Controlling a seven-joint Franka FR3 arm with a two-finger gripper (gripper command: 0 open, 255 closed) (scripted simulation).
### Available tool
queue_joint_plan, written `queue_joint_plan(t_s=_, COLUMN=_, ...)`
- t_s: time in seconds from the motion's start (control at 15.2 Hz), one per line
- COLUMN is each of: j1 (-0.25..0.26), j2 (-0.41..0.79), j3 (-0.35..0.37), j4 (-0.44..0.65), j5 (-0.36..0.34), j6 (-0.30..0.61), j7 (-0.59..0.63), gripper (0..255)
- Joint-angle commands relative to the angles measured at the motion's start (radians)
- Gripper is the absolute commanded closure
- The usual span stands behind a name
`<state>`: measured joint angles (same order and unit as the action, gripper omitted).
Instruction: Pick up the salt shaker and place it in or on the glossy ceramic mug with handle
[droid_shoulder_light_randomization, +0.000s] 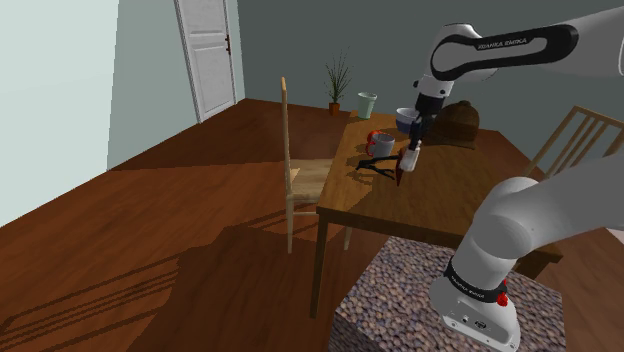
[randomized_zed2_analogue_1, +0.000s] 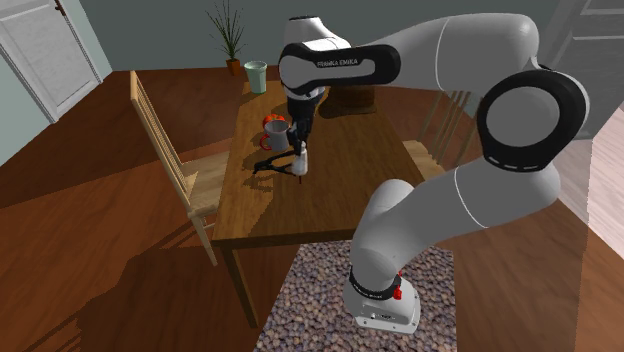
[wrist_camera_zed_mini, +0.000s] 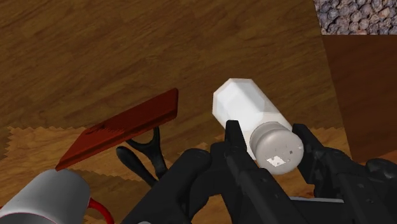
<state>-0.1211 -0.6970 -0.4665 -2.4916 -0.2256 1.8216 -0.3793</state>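
1. Gripper (wrist_camera_zed_mini: 270, 135): closed on the shaker (wrist_camera_zed_mini: 248, 108). The two black fingers (wrist_camera_zed_mini: 233, 137) clasp it from either side, just behind its grey cap.
2. Shaker: white faceted body, grey cap. The cap faces the wrist camera and the body points away toward the tabletop (wrist_camera_zed_mini: 191, 44). In the shoulder view it hangs from the gripper (droid_shoulder_light_randomization: 412, 150) over the middle of the tabletop (droid_shoulder_light_randomization: 400, 212). Whether its base touches the wood cannot be told.
3. Mug (droid_shoulder_light_randomization: 381, 144): grey with a red handle, upright on the tabletop. It stands near the shaker (droid_shoulder_light_randomization: 414, 151) on the shoulder view's left and is not touching it. In the second exterior view the mug (randomized_zed2_analogue_1: 273, 131) sits up and left of the shaker (randomized_zed2_analogue_1: 299, 160).
4. Spatula (wrist_camera_zed_mini: 121, 130): red blade, black handle, lying on the tabletop with its blade tilted up, between the mug (wrist_camera_zed_mini: 44, 200) and the shaker. It is in contact with neither.
5. Far end of the tabletop in the shoulder view: a pale green cup (droid_shoulder_light_randomization: 367, 104), and a potted plant (droid_shoulder_light_randomization: 337, 88) on the floor beyond, both well apart from the gripper.
6. A wooden chair (droid_shoulder_light_randomization: 297, 175) stands at the tabletop's edge on the shoulder view's left.
7. The stand (droid_shoulder_light_randomization: 400, 300) is speckled and abuts the near end of the tabletop.
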Motion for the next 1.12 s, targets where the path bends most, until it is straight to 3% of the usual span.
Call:
queue_joint_plan(t_s=0.0, j1=0.001, j2=-0.002, j3=0.005, j4=0.025, j5=0.004, j6=-0.028, j7=-0.001, gripper=255)
queue_joint_plan(t_s=0.46, j1=0.008, j2=-0.004, j3=0.025, j4=0.111, j5=0.019, j6=-0.115, j7=0.000, gripper=255)
queue_joint_plan(t_s=1.06, j1=0.096, j2=0.379, j3=-0.146, j4=0.454, j5=0.114, j6=-0.079, j7=-0.163, gripper=255)
